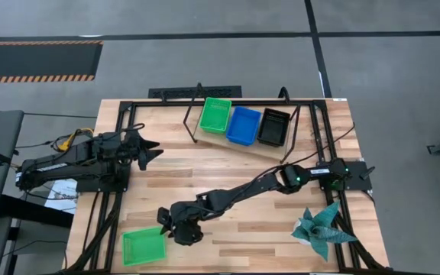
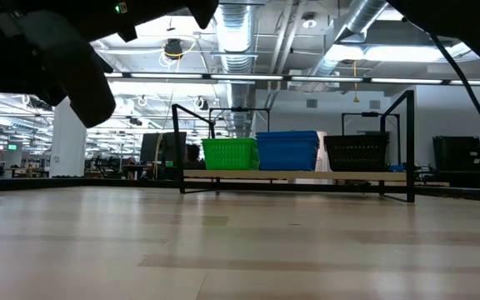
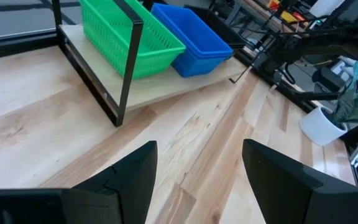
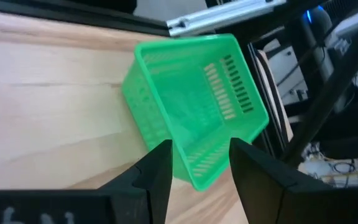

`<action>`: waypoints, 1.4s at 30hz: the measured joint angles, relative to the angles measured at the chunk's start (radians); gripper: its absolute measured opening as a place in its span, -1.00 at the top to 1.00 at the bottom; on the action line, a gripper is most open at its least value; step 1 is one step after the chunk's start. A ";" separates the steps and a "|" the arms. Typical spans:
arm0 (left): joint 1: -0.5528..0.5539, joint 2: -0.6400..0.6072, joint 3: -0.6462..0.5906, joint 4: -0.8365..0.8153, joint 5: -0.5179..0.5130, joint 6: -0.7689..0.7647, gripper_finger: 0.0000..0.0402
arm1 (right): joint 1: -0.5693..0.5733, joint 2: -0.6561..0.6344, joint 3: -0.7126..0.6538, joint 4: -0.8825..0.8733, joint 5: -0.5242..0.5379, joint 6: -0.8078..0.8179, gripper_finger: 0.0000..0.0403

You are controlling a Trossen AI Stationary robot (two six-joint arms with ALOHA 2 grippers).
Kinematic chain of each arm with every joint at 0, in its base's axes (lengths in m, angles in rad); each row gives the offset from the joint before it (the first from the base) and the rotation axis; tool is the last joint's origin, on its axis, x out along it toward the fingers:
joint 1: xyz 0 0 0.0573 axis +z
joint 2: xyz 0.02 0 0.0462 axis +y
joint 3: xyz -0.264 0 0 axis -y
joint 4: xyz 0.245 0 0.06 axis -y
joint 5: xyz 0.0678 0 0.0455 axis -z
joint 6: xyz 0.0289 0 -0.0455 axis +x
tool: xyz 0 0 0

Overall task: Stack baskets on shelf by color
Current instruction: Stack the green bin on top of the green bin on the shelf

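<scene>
teal paper plant [image 1: 321,226] sits by right arm, nothing blocking.

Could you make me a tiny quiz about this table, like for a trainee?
1. True or false: the shelf holds green, blue and black baskets side by side.
2. Which tool is nearest the loose green basket? A left tool, B right tool.
3. Fill in: the teal paper plant stands near the table's front ____ corner in the high view.

Key: 1 true; 2 B; 3 right.
</scene>
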 joint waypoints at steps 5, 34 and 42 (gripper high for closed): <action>0.000 0.000 0.000 0.000 -0.008 -0.003 -0.13 | 0.000 0.000 0.000 0.027 -0.031 -0.003 0.11; -0.482 0.561 0.376 -0.203 0.167 -0.208 0.70 | 0.105 -0.467 0.007 -0.770 0.260 0.890 0.11; -0.893 0.769 0.409 -0.182 -0.024 -0.461 0.97 | 0.245 -0.556 0.007 -0.974 0.376 1.164 0.23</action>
